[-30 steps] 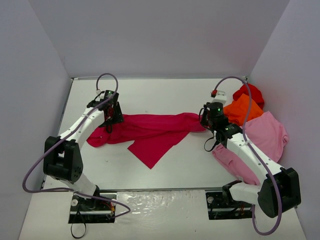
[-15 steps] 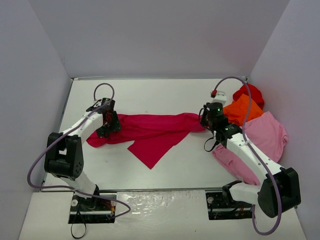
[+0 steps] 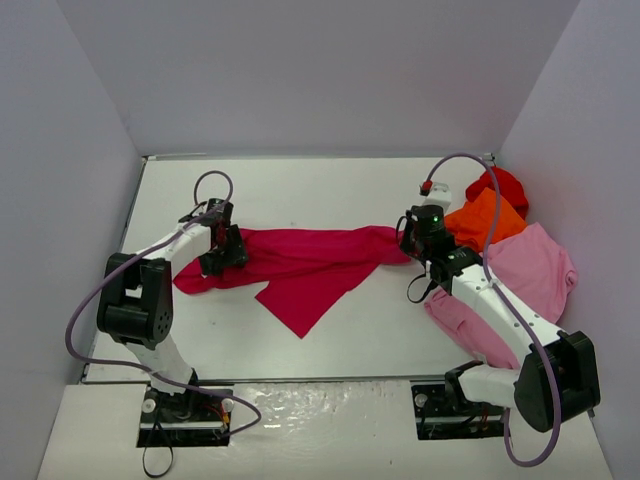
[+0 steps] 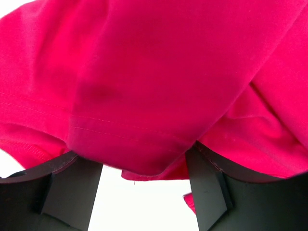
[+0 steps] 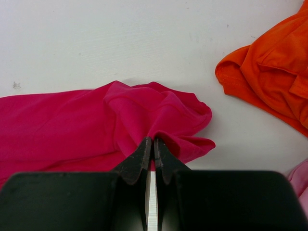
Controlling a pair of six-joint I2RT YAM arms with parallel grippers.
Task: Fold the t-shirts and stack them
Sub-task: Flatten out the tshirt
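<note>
- At the left pincer (image 4: 144, 161): standing wide, both dark fingers (image 4: 72, 192) well apart, with bare white table (image 4: 144, 207) visible in the gap.
- Across that gap and over the fingertips: a hemmed fold of the crimson-magenta t-shirt (image 4: 159, 72), draped rather than pinched, filling nearly everything ahead of the left pincer in its wrist view.
- At the right pincer (image 5: 153, 142): closed tight, fingers pressed flat together, clamped on a puckered ridge at the end of that same crimson-magenta t-shirt.
- Ahead and to the left of the right pincer: the rest of that shirt, lying low over the table and running away from the tips.
- Seen from above: stretched as a band between the two pincers, one end at each, with a pointed flap reaching out from the middle toward the near side.
- Ahead and to the right of the right pincer: the orange t-shirt (image 5: 269, 72), crumpled, near the crimson one but apart from it, with bare table between.
- Beyond the orange one, farther from the right pincer: the red t-shirt (image 3: 500, 185), bunched up and touching the orange.
- Behind the right pincer, beside and under its arm (image 3: 500, 300): the light pink t-shirt (image 3: 535, 265), spread loosely, touching the orange one's edge.
- Well apart from the left pincer: all three of those shirts, over on the right pincer's side.
</note>
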